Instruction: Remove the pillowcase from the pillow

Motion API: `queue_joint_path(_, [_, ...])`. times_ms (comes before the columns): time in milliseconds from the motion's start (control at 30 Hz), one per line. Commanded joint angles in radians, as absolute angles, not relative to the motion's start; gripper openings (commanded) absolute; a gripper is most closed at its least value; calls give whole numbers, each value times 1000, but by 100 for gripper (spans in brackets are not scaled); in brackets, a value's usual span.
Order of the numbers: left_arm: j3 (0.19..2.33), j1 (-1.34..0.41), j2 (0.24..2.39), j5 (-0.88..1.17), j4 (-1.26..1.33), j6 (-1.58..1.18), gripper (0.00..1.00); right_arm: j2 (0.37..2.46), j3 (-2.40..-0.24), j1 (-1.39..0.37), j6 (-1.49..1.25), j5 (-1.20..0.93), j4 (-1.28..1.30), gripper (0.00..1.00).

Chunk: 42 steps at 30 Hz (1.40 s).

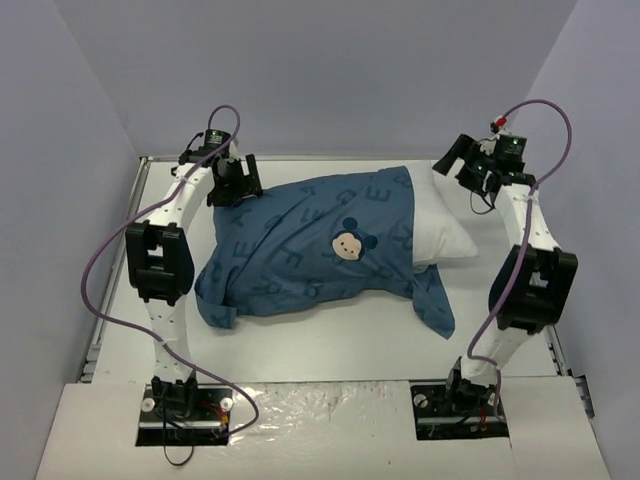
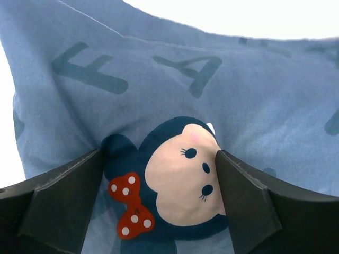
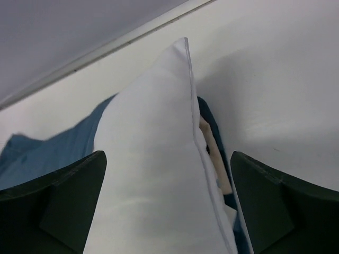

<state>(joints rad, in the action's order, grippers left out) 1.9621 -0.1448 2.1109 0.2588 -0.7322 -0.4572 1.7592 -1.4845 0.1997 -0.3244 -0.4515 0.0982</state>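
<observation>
The dark-blue pillowcase with letters and a mouse face covers most of the pillow, which lies across the table. The pillow's white end sticks out at the right. A loose flap of the case hangs toward the front. My left gripper is at the case's far left corner. In the left wrist view it is open, its jaws on either side of a printed mouse face with a red bow. My right gripper is open, its jaws straddling the bare pillow corner.
The white table has a raised rim at the back and sides. Grey walls close in on three sides. Both arm bases stand at the near edge, with purple cables looping beside each arm. In the right wrist view the blue case lies behind the pillow.
</observation>
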Motion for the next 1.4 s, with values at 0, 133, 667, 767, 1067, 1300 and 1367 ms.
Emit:
queue_joint_path(0, [1847,-149,2046,285,-704,-446,81,1868,-1589,164,-587,-422,-38,100])
queue_joint_path(133, [1741,-144,2004,330,-606,-477,76,2023,-1612,118,-627,-455,-32,100])
queue_joint_path(667, [1528,-129,1774,453,-240,-618,69,2008,-1313,48,-1670,-1344,-1827,0])
queue_joint_path(767, [1464,-115,1659,462,-90,-693,72,1916,-1310,38,-1600,-1548,-2011,0])
queue_joint_path(1067, [1394,-52,1375,413,-199,-638,97,1619,-967,114,-1404,-1580,-2014,0])
queue_joint_path(1300, [1416,-71,1312,506,-215,-535,97,1552,-1107,11,-1460,-1552,-2013,0])
queue_joint_path(1367, [1448,-107,1299,506,-228,-455,95,1554,-1196,-32,-1517,-1528,-2013,0])
